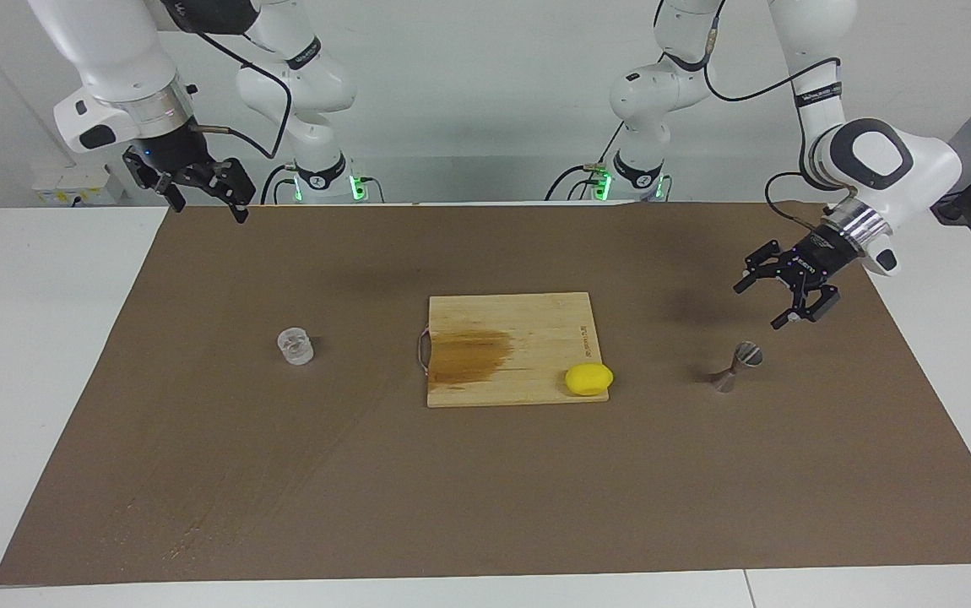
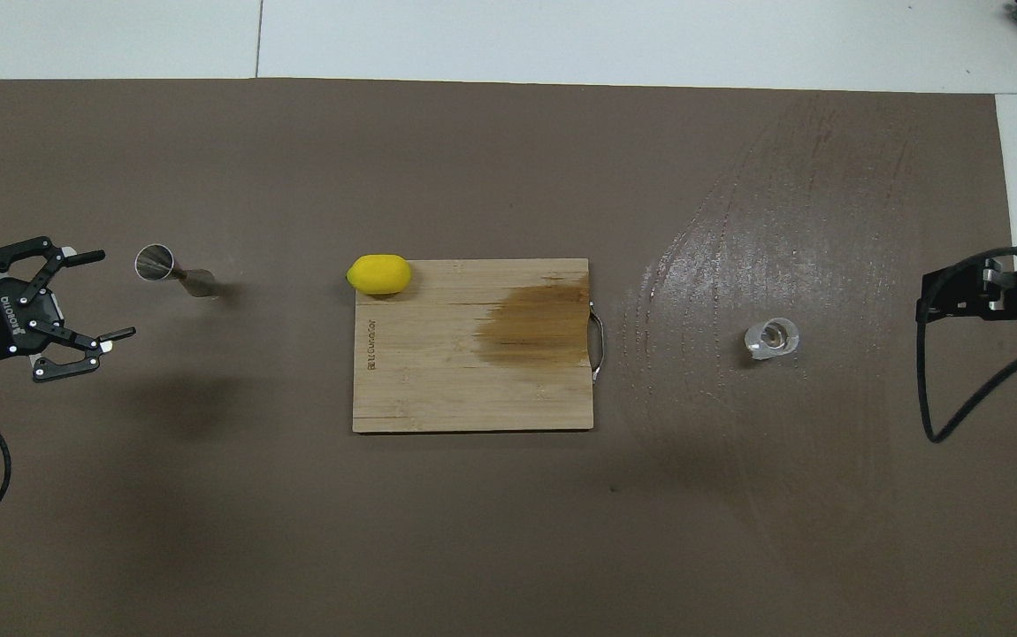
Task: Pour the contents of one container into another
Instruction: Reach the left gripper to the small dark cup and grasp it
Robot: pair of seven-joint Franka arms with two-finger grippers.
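Left gripper (image 1: 781,297) hung wide open higher than and to one side of small grey metal hourglass jigger (image 1: 736,366); right gripper (image 1: 203,190) open, well clear of short clear glass cup (image 1: 295,346). Risked toppling narrow-waisted jigger.

Yellow lemon (image 1: 588,379), stained tan cutting board (image 1: 528,333), brown mat (image 1: 485,490)

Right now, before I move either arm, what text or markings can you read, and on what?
Cutting board: a short printed mark along its edge toward the left arm's end, too small to read.
Left gripper: white lettering on its body, blurred.
Arm links in the facing view: small labels, unreadable.
Nothing else carries text.
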